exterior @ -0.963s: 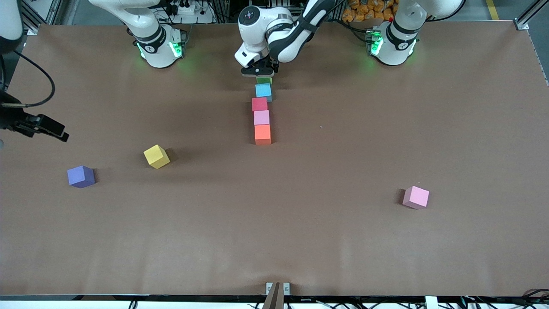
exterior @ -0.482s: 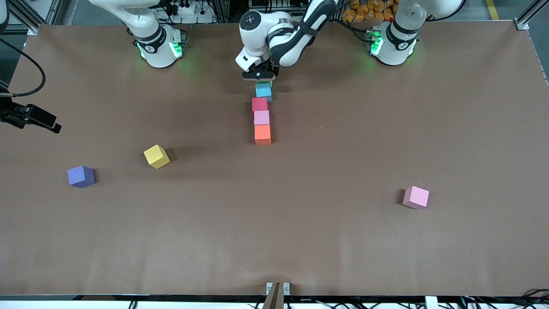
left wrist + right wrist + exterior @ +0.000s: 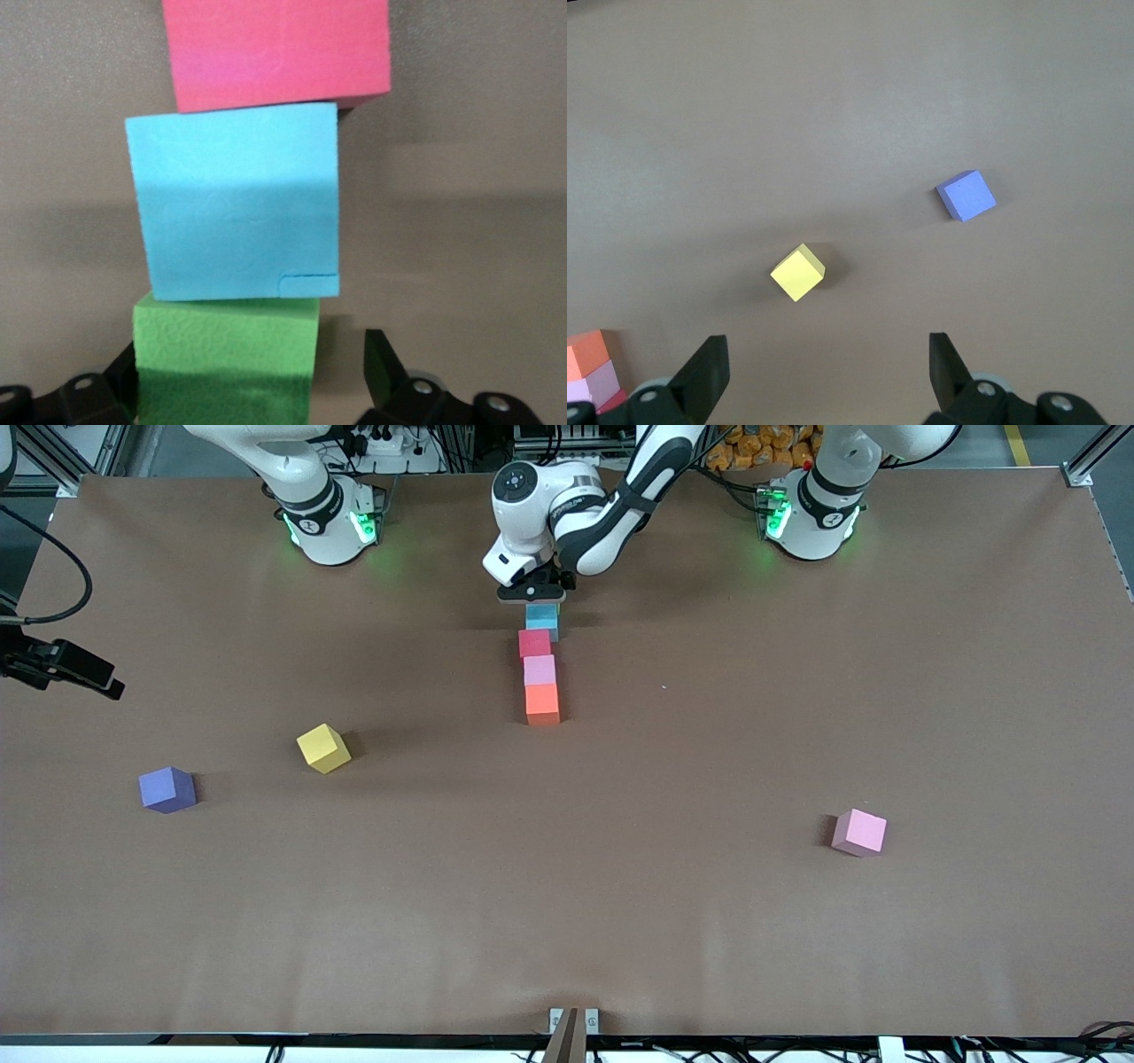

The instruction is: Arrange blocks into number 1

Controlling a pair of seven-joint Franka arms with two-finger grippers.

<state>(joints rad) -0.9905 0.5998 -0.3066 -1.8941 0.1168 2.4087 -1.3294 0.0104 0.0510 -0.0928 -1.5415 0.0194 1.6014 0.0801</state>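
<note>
Table (image 3: 797, 691): brown surface, both arm bases along the edge farthest from the front camera.

Left arm: reaches in to the middle of the table. Left gripper (image 3: 530, 593) sits low at the end of the block line farthest from the front camera; fingers (image 3: 385, 367) apart, either side of the green block, a clear gap showing at one finger.

Right arm: waits, raised off the right arm's end of the table. Right gripper (image 3: 93, 677) fingers (image 3: 943, 363) spread wide, nothing between them.

Block line, mid-table, one column, each touching the next, from nearest the front camera: orange block (image 3: 542, 703), light pink block (image 3: 539, 670), red block (image 3: 535, 643), sky blue block (image 3: 541, 618), green block (image 3: 226, 354). The green block is hidden under the gripper in the front view.

Loose pink cube (image 3: 859, 833): toward the left arm's end, nearer the camera than the line.

Yellow cube (image 3: 323, 747) and purple cube (image 3: 166, 789): toward the right arm's end, well apart from the line.
</note>
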